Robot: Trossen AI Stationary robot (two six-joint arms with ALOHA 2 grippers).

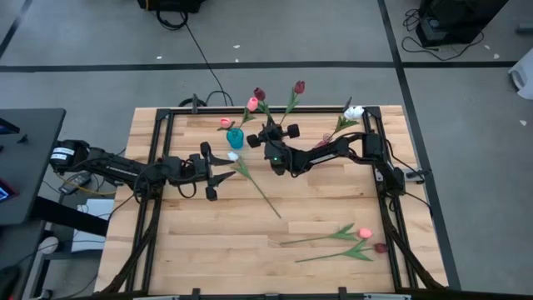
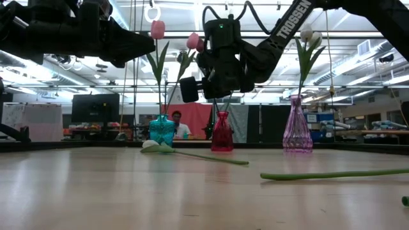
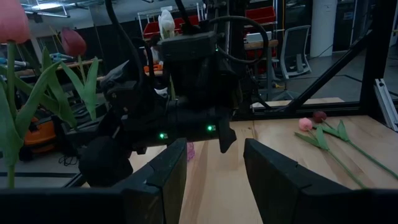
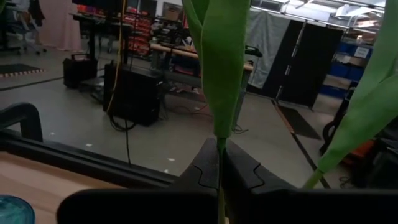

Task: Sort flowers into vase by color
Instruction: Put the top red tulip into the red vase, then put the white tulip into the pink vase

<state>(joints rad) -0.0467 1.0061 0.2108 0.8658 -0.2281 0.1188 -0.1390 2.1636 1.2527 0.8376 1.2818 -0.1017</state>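
Observation:
Three vases stand along the far side: a teal vase [image 2: 162, 130] with two pink tulips [image 1: 252, 103], a red vase [image 2: 222, 132] and a pink vase [image 2: 297, 131] with white tulips [image 1: 354, 111]. My right gripper [image 4: 219, 168] hovers over the red vase, pointing at the far edge and shut on a green stem. Two dark red tulips [image 1: 299, 87] rise beside it; I cannot tell which one it holds. A white tulip [image 1: 233, 156] lies flat on the table just ahead of my left gripper [image 1: 220, 171], which stands open and level, holding nothing. My right gripper pinches a tulip's thin green stem [image 4: 219, 148] between its two fingers, just below a long leaf. The fingers come level from the near side and lie across the stem. The stem stands upright in the hold; its head is outside the wrist view.
A pink tulip [image 1: 364, 232] and a dark red tulip [image 1: 381, 247] lie flat near the table's near right corner. A black frame rail [image 1: 166, 125] runs round the table. A person [image 2: 177, 119] sits in the room far behind the vases.

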